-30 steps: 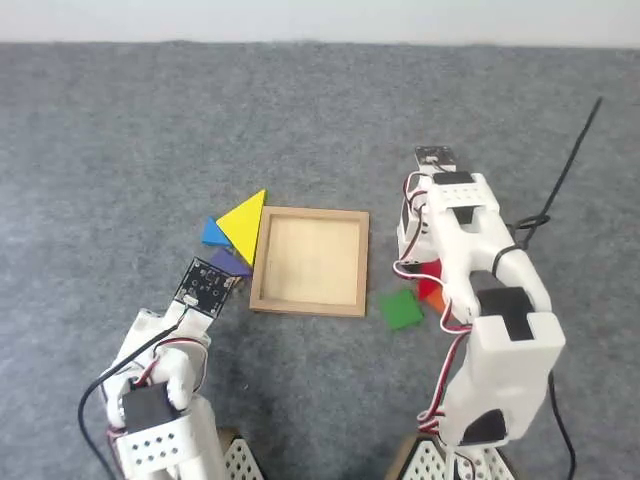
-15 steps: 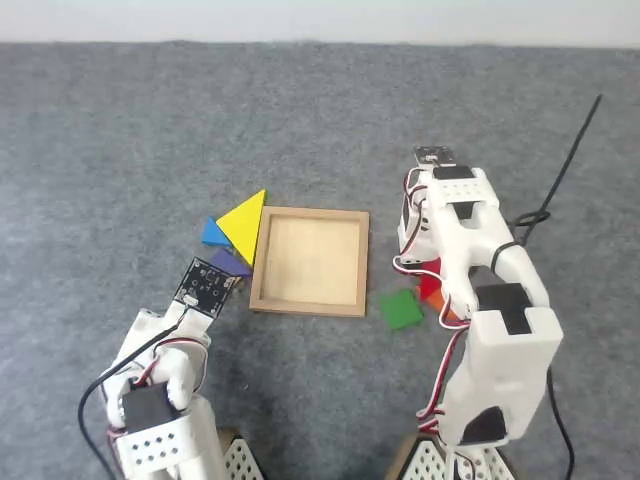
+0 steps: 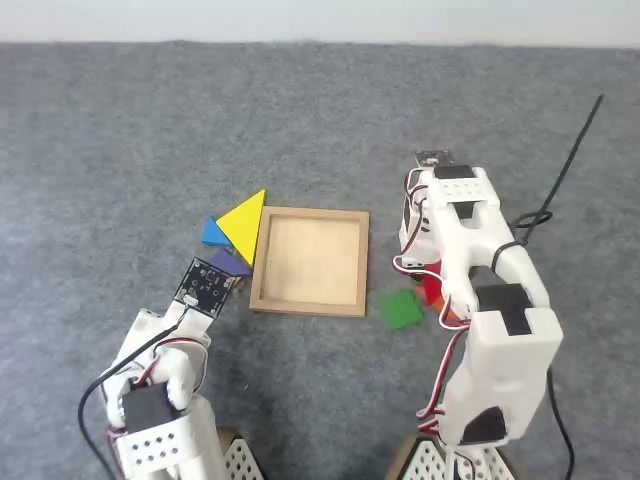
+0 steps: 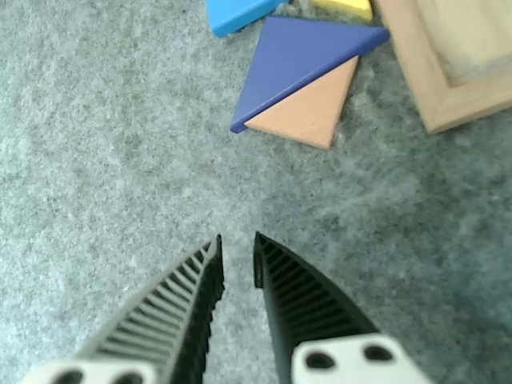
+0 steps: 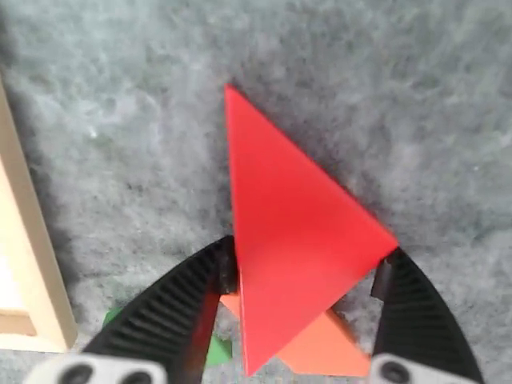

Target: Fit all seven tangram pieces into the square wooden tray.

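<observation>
Right gripper (image 5: 306,268) first: its two black jaws are pressed against opposite sides of the red triangle (image 5: 296,232), so it's clamped on that piece. An orange piece (image 5: 320,348) pokes out from under the red one, and the two overlap. I can't tell if the red one is lifted off it or lying on it.

In the high view that spot is at about 3 o'clock from the square wooden tray (image 3: 310,213), a bit off its rim and mostly tucked under the right arm. The green piece (image 3: 401,308) lies flat on the grey carpet (image 3: 150,130) at roughly 4 o'clock from the tray, near its corner but not touching it.

Left gripper (image 4: 238,240) has its jaws pretty much together, just a thin slit between them, with nothing in there. It hangs over bare carpet at around 8 o'clock from the tray. Just past its tips are a purple triangle (image 4: 300,60) and a peach triangle (image 4: 308,112), edge to edge. The purple one's corner is right up at the tray's rim.

Further out, the yellow triangle (image 3: 245,225) lies along the tray's 9 o'clock side, its long edge just beside the frame. The small blue piece (image 3: 213,233) touches it at its own 9 o'clock. Every piece I can make out is on the carpet outside the tray.
</observation>
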You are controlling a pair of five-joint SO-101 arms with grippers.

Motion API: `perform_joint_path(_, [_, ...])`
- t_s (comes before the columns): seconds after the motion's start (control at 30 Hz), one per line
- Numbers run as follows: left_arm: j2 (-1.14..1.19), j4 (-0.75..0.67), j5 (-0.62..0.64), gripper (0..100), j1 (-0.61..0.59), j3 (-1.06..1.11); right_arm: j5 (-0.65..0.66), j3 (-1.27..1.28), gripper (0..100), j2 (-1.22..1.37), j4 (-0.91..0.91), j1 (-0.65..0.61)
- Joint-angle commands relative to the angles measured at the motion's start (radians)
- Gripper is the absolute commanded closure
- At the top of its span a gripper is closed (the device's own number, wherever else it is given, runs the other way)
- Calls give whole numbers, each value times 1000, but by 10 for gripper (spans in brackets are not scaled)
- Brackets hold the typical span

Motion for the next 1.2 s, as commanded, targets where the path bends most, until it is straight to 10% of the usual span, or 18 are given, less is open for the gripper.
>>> perform_joint_path(0.0, [-18, -8, -6, 927, -8, -15, 9, -40, 724, -82, 16, -5])
perform_joint_path(0.63, [-18, -8, -6, 927, -6, -15, 206, -61, 601, -45, -68, -7])
perform_joint_path(1.17, [-18, -6, -6, 927, -8, -15, 239, -61, 745, 24, -65, -7])
